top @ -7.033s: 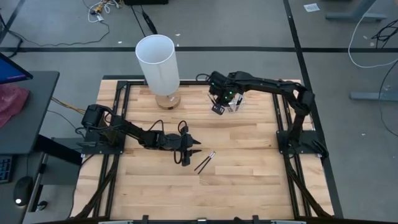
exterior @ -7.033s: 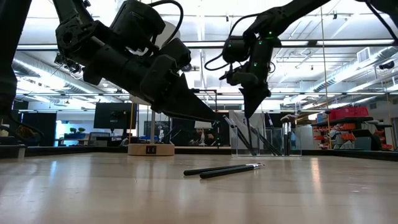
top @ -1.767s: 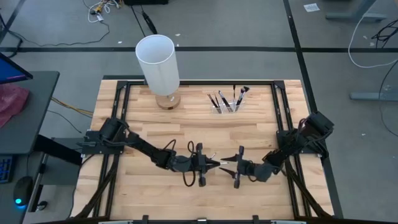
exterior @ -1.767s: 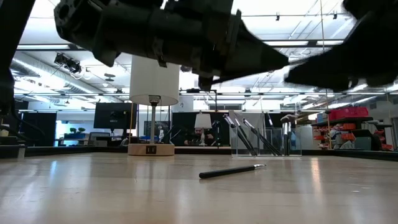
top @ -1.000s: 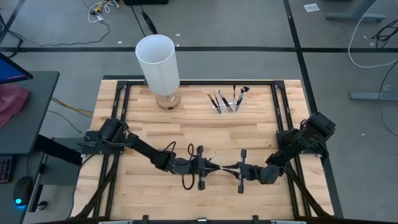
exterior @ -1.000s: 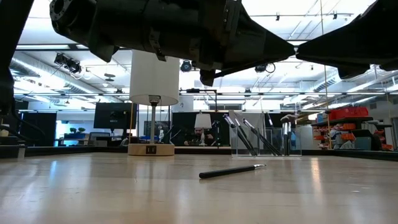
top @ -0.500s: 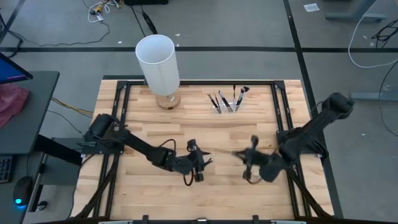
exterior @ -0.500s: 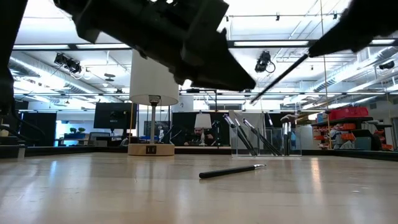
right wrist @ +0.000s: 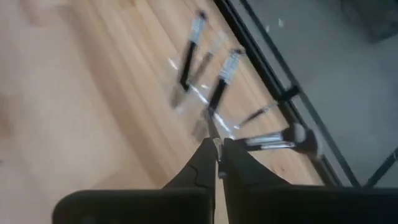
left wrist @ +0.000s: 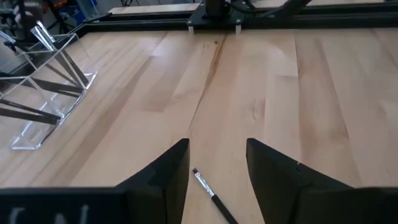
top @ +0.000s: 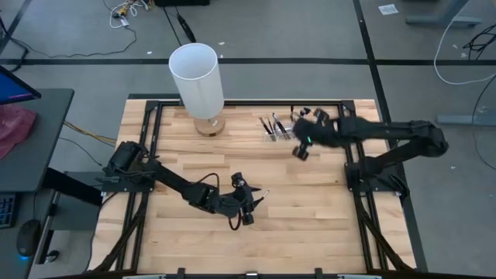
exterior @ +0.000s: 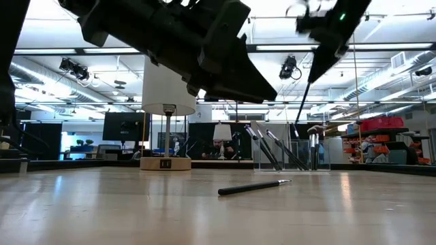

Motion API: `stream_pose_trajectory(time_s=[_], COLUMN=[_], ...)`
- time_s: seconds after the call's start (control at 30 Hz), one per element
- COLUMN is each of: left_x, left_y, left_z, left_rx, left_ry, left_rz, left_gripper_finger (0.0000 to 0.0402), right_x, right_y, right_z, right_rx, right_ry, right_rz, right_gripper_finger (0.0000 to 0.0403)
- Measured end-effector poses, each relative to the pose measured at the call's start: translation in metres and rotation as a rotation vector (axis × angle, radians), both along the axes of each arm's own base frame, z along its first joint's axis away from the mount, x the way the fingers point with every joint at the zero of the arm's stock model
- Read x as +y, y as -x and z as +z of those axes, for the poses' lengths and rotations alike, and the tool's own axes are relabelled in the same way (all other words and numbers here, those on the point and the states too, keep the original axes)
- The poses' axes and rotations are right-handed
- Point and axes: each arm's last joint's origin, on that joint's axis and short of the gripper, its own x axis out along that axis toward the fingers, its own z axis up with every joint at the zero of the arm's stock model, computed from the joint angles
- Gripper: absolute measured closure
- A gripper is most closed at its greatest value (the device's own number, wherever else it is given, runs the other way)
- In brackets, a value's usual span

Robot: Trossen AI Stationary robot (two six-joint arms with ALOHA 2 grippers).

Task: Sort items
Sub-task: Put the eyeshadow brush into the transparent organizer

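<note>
Brushes are being gathered one at a time: a thin dark stick (exterior: 304,97) hangs point-down from the right gripper (top: 301,147), whose fingers are pressed together on its top end, just above the small clear acrylic holder (exterior: 285,148) at the far side, apparently so it can drop in upright. Several dark-handled, silver-ferruled makeup brushes (exterior: 267,146) already lean inside that holder. One last slim black brush (exterior: 253,186) lies flat on the pale wooden table (top: 310,209), near the middle. The left gripper (top: 252,203) hovers well above it, fingers part open, seemingly lined up for the next pickup. A tall white cylinder (top: 197,78) stands at the far left.
</note>
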Motion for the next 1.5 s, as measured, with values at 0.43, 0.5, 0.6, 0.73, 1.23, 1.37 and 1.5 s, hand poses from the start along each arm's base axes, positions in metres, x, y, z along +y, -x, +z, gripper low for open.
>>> stream_pose_trajectory(time_s=[0.43,0.5,0.6,0.73,1.23,1.37,1.5], left_x=[0.004,0.006,0.008,0.010,0.010,0.010,0.010], left_y=[-0.001,-0.002,-0.002,-0.003,-0.003,-0.003,-0.003], left_z=[-0.001,-0.001,-0.001,-0.001,-0.001,-0.001,-0.001], left_rx=[0.002,0.001,0.001,0.001,-0.004,-0.005,-0.003], left_ry=[0.001,0.004,0.005,0.005,0.021,0.022,0.022], left_rz=[0.012,0.018,0.025,0.029,0.036,0.037,0.036], left_gripper_finger=[0.0241,0.0241,0.0241,0.0241,0.0241,0.0241,0.0241], right_x=[-0.073,-0.079,-0.086,-0.095,-0.107,-0.115,-0.118], right_y=[-0.015,-0.018,-0.023,-0.026,-0.042,-0.049,-0.052], right_z=[-0.043,-0.050,-0.060,-0.067,-0.062,-0.056,-0.051], right_rx=[0.192,0.220,0.242,0.258,0.101,-0.026,-0.050], right_ry=[-0.207,-0.216,-0.235,-0.225,-0.116,-0.055,0.030], right_rz=[0.052,0.062,0.076,0.093,0.119,0.033,-0.015], right_gripper_finger=[0.0397,0.0396,0.0396,0.0386,0.0288,0.0262,0.0248])
